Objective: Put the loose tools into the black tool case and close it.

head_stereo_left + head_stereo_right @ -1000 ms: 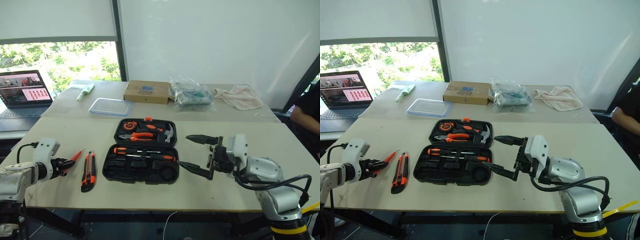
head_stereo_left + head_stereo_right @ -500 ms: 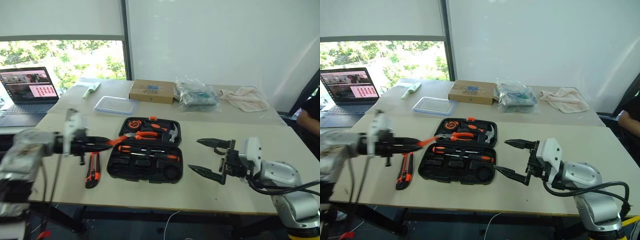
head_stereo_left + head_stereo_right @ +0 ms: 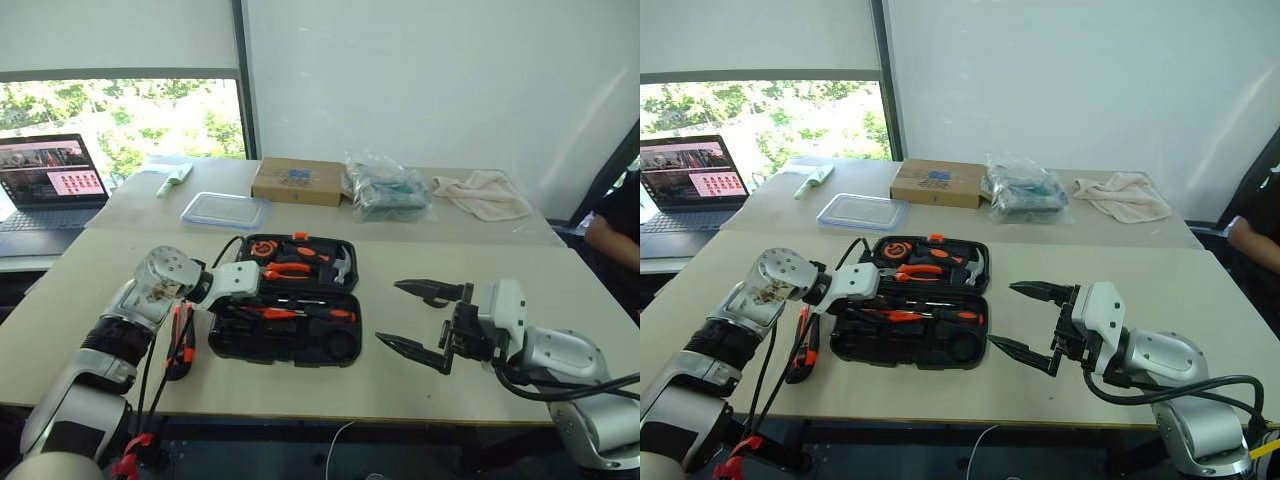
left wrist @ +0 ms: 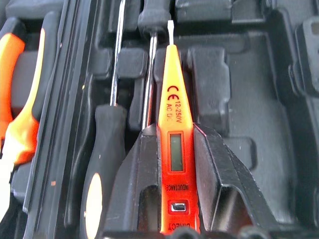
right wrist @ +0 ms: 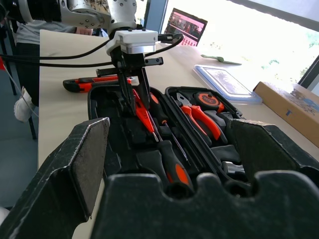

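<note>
Left hand (image 4: 175, 164) carried small orange screwdriver (image 4: 175, 134) over case (image 3: 330, 345)

"CE", "12-250V AC DC" on small orange screwdriver (image 4: 175, 124)

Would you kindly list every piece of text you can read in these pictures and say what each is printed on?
"CE" on the orange screwdriver held in the left gripper.
"12-250V" on the same screwdriver.
"AC DC" beside it.
"INDUCTANCE" under its small display, upside down.
Cardboard box: label too small to read.
Laptop screen: too small to read.
</note>
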You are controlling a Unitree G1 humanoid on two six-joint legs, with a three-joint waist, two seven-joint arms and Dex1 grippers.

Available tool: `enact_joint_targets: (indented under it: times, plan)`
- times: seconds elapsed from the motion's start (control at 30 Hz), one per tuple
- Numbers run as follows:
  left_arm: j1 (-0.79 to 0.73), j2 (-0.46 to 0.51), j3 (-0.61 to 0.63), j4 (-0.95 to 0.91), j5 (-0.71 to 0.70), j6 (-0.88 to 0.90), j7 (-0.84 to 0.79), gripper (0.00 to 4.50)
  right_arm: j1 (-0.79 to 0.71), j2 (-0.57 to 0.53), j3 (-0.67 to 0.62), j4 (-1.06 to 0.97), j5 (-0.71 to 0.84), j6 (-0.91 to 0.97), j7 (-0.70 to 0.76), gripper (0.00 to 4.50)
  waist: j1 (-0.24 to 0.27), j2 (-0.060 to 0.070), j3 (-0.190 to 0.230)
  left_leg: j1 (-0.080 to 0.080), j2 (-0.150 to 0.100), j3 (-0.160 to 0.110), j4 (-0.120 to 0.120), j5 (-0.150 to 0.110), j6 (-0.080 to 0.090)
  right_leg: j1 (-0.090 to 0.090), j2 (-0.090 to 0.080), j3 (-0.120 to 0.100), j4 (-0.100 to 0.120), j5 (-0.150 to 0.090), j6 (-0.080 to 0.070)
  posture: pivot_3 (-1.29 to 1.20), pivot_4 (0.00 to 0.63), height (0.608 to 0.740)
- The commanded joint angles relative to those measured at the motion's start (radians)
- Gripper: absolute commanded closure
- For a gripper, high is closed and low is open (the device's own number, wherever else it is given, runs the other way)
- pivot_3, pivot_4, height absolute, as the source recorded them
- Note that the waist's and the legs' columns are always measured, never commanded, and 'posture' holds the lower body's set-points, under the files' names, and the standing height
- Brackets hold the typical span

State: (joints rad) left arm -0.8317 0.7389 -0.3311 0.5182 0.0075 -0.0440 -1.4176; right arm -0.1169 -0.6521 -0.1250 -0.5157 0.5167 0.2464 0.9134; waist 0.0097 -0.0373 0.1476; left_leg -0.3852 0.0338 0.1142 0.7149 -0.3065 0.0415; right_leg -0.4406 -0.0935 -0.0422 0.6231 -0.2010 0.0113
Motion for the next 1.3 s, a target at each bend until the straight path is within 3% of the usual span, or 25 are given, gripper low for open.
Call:
enact_joint_targets:
  times: [0.03, 0.93, 0.97, 1.1, 1.3]
  plan:
    - [-0.007, 0.015, 0.009, -0.003, 0.005, -0.023, -0.044, 4.01, 0.006, -0.004, -0.017, -0.04, 0.015, -0.006, -0.015, 0.0, 0.001, 0.0, 0.0, 0.0, 0.0, 0.0, 0.0, 0.0, 0.0, 0.0, 0.0, 0.0, 0.0, 0.0, 0.0, 0.0, 0.15, 0.74]
    - [-0.008, -0.007, -0.038, 0.057, 0.119, 0.029, -0.049, 4.01, -0.007, 0.001, -0.009, -0.017, 0.01, -0.021, -0.01, 0.0, 0.0, 0.0, 0.0, 0.004, 0.0, 0.0, 0.002, 0.0, 0.0, 0.003, 0.0, 0.001, 0.003, 0.0, 0.0, 0.0, 0.15, 0.74]
    - [-0.007, -0.009, -0.035, 0.056, 0.114, 0.033, -0.054, 3.24, -0.008, 0.001, -0.009, -0.015, 0.009, -0.023, -0.009, 0.0, -0.001, 0.0, 0.0, 0.004, 0.0, 0.0, 0.002, 0.0, 0.0, 0.003, 0.0, 0.001, 0.003, 0.0, 0.0, 0.0, 0.15, 0.74]
    - [-0.03, -0.05, 0.048, 0.057, 0.025, -0.008, -0.03, 1.96, -0.014, 0.005, -0.003, -0.006, 0.004, -0.028, -0.009, 0.0, -0.001, 0.0, 0.0, 0.004, 0.0, 0.0, 0.001, 0.0, 0.0, 0.002, 0.0, 0.002, 0.003, 0.0, 0.0, 0.0, 0.15, 0.74]
    - [-0.046, -0.037, 0.134, -0.002, -0.096, 0.029, -0.096, 1.96, -0.019, 0.003, 0.004, 0.012, 0.004, -0.036, 0.008, 0.0, 0.002, 0.0, 0.0, -0.001, 0.0, -0.002, 0.006, 0.0, 0.001, 0.001, 0.0, 0.0, 0.003, 0.001, 0.001, 0.0, 0.15, 0.74]
